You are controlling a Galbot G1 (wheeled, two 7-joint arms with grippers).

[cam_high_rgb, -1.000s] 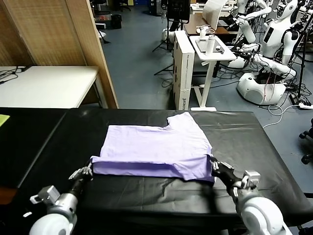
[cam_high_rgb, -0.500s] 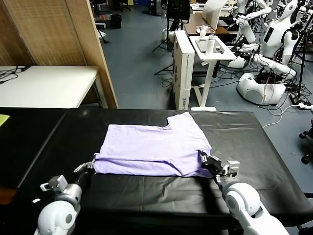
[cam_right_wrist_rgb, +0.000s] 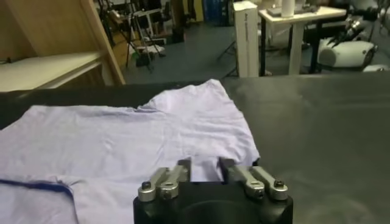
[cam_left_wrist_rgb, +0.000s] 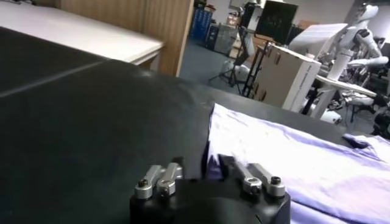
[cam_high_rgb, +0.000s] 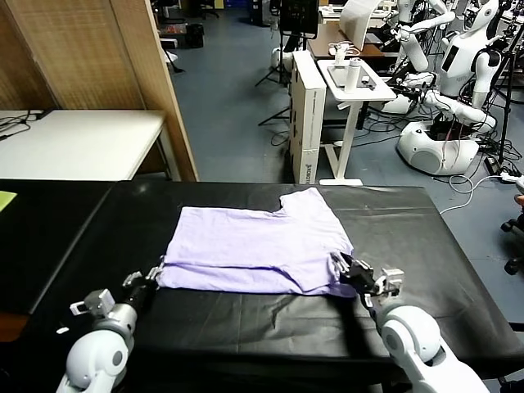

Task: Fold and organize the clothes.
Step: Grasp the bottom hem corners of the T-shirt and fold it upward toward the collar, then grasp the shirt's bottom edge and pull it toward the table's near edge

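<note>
The clothes are one lavender T-shirt [cam_high_rgb: 258,250], lying folded in the middle of the black table [cam_high_rgb: 246,327], its short sleeve pointing to the far side. My left gripper [cam_high_rgb: 152,275] is at the shirt's near left corner, and in the left wrist view the left gripper [cam_left_wrist_rgb: 204,168] stands open with the shirt's [cam_left_wrist_rgb: 286,158] corner just ahead between the fingers. My right gripper [cam_high_rgb: 347,268] is at the near right corner. In the right wrist view the right gripper [cam_right_wrist_rgb: 205,168] is open, with the shirt's [cam_right_wrist_rgb: 122,146] edge lying loose between the fingers.
A white table [cam_high_rgb: 78,143] and a wooden partition [cam_high_rgb: 151,82] stand at the back left. Beyond the far edge are a white cart [cam_high_rgb: 352,82] and other robots [cam_high_rgb: 458,74]. A yellow-green thing [cam_high_rgb: 5,199] lies at the left edge.
Both grippers were shut on the shirt's near folded edge; now both stand open and the edge lies on the table. The right gripper moved in and away from the front.
</note>
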